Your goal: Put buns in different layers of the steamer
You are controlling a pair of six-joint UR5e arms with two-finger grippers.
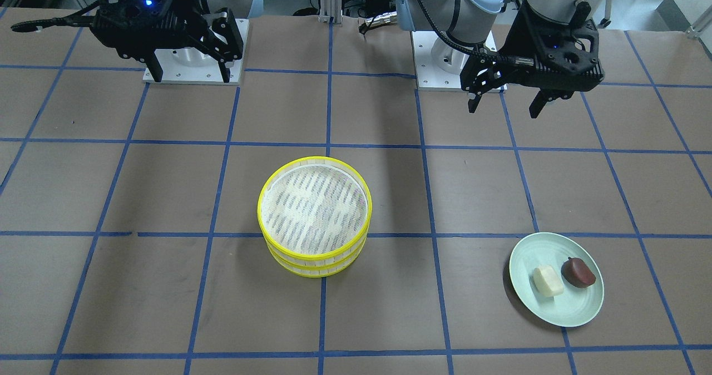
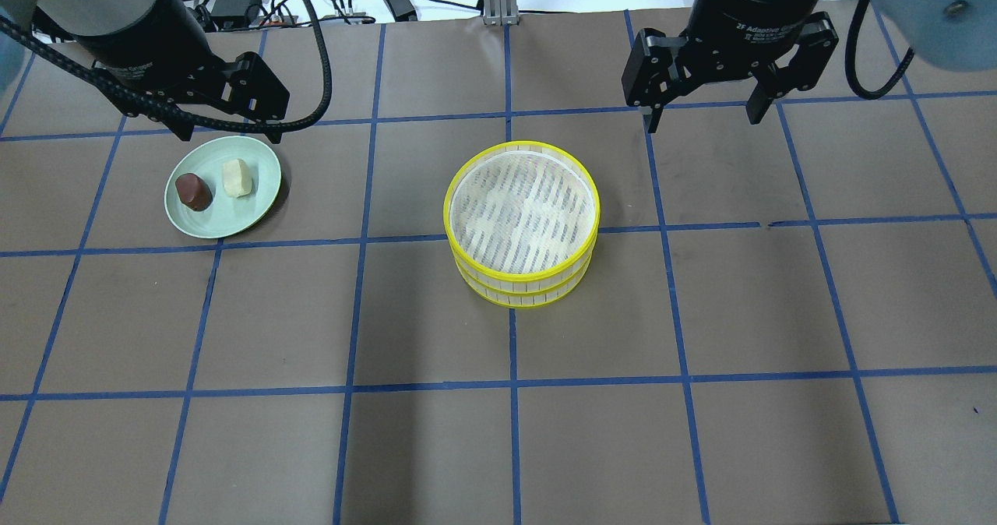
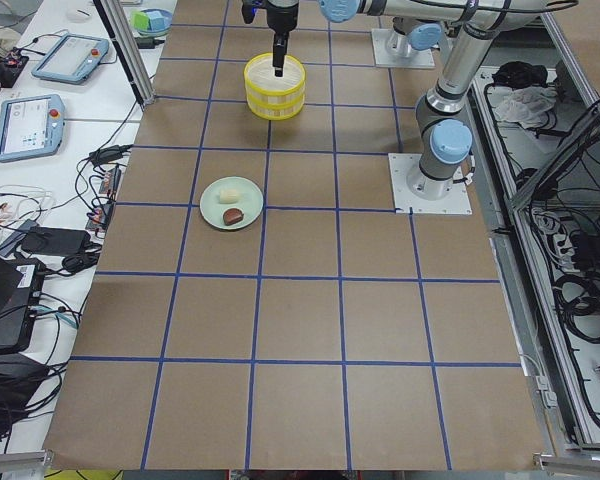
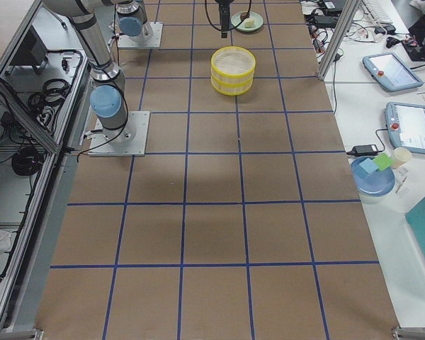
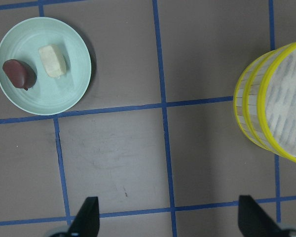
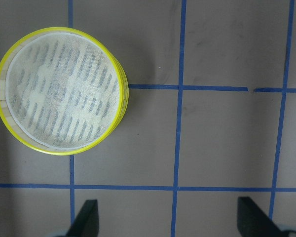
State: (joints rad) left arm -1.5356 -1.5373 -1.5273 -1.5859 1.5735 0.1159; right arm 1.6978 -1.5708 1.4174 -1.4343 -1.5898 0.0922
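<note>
The steamer's two yellow-rimmed layers (image 2: 523, 279) stand stacked mid-table, the white mesh of the top one bare; the stack also shows in the front view (image 1: 312, 257) and both wrist views (image 5: 246, 113) (image 6: 119, 106). The cream-white bun (image 2: 237, 177) (image 5: 53, 60) and the reddish-brown bun (image 2: 193, 192) (image 5: 18, 74) lie side by side on a pale green plate (image 2: 226, 217). My left gripper (image 2: 232, 132) (image 1: 505, 108) hangs open and empty well behind the plate. My right gripper (image 2: 701, 120) (image 1: 192, 77) hangs open and empty behind and to the right of the steamer.
The table is brown paper with a blue tape grid (image 2: 510, 385). The arm bases (image 1: 192, 58) are bolted at its back edge. Tablets, cables and a blue bowl (image 4: 372, 177) lie on side benches off the table.
</note>
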